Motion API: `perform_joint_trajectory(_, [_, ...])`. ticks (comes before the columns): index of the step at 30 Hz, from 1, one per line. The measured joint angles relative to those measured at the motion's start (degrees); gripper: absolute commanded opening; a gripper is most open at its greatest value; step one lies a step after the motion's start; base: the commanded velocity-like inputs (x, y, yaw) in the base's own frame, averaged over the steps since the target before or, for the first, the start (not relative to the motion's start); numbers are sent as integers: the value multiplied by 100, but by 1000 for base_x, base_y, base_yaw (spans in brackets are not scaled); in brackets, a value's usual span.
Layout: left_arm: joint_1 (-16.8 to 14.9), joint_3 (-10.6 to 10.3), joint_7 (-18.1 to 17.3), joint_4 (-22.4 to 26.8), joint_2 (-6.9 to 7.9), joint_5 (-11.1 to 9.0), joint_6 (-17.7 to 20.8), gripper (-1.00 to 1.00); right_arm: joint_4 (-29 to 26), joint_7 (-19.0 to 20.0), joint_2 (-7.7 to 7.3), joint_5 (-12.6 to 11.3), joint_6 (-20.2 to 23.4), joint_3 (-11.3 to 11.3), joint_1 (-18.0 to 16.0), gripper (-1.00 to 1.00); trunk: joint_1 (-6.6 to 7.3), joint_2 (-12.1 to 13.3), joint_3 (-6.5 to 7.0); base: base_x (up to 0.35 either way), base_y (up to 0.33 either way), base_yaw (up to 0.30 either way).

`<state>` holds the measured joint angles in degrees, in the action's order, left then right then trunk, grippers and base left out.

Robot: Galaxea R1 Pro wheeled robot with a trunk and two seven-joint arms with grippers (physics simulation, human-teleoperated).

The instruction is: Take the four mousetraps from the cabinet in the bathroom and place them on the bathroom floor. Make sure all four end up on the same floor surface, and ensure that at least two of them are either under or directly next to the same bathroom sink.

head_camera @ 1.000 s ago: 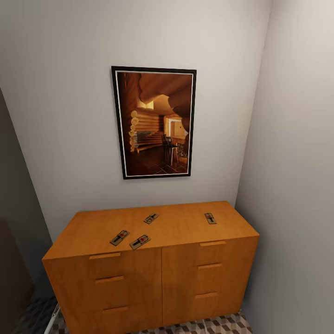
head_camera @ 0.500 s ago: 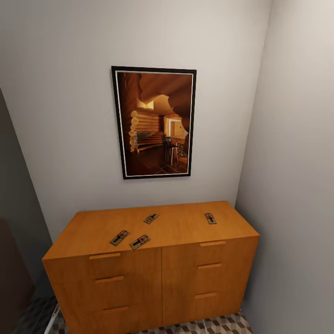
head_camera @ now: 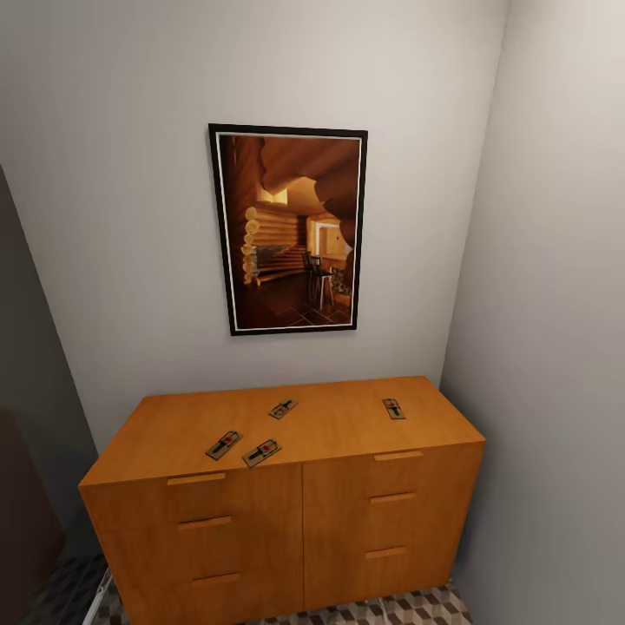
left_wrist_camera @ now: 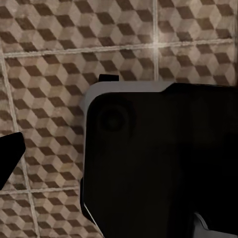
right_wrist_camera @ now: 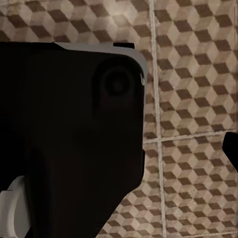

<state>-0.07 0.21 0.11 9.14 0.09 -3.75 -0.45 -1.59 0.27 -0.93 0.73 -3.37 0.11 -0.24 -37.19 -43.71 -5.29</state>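
From the head view we face the cabinet [head_camera: 286,486], an orange-brown chest set in a corner between two pale walls, with a framed picture [head_camera: 289,230] of a log-cabin interior hanging above it. All four mousetraps lie flat on its top. Two sit near the front edge on the left half, the left front mousetrap [head_camera: 224,445] just beside the second front mousetrap [head_camera: 261,452]. A third mousetrap [head_camera: 283,409] lies further back near the middle, and the right mousetrap [head_camera: 394,408] rests well apart on the right half. A strip of the bathroom floor [head_camera: 399,609] with its cube pattern shows below the cabinet.

In the left wrist view we look straight down on the tiled floor [left_wrist_camera: 49,74], with a large dark, grey-edged part of the robot body [left_wrist_camera: 158,158] across much of the picture. We cannot tell whether the left gripper is apart or together.

In the right wrist view we again see the floor tiles [right_wrist_camera: 193,99] beneath a dark robot part [right_wrist_camera: 69,139]. The right gripper's state we cannot tell either.
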Motion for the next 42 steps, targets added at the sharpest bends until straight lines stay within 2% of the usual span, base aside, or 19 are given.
perform_joint_trajectory(6, [0,3,-13,439,18,1,26,100,-460,0,-162,-4,45,-9,-16,100,0,0,0,0,0,0])
perform_joint_trajectory(12, [-1,3,-21,916,17,1,49,100,-1240,16,-385,-35,158,-12,-28,100,0,0,1,0,0,0])
perform_joint_trajectory(16, [-1,4,-24,1129,13,1,63,100,-1604,38,-473,-50,295,-24,-31,100,0,0,0,0,0,0])
perform_joint_trajectory(24, [-1,10,-37,1588,17,-11,86,100,-2527,90,-663,-75,818,-52,-36,100,0,1,1,0,0,0])
perform_joint_trajectory(27, [-1,9,-40,1794,17,-13,136,100,-3024,99,-775,-86,1138,-77,-37,100,0,1,1,0,0,0])
perform_joint_trajectory(28, [-2,6,-41,1938,17,-14,229,100,-3361,105,-844,-92,1368,-119,-36,100,0,1,2,0,0,0])
perform_joint_trajectory(33, [-1,2,-53,2394,4,-15,639,100,-4118,128,-981,-105,1926,-371,-29,100,0,1,2,0,0,0])
perform_joint_trajectory(42, [-1,-47,-76,3212,-24,-13,1154,100,-4875,326,-1073,-101,2450,-875,-31,100,0,1,1,0,0,0])
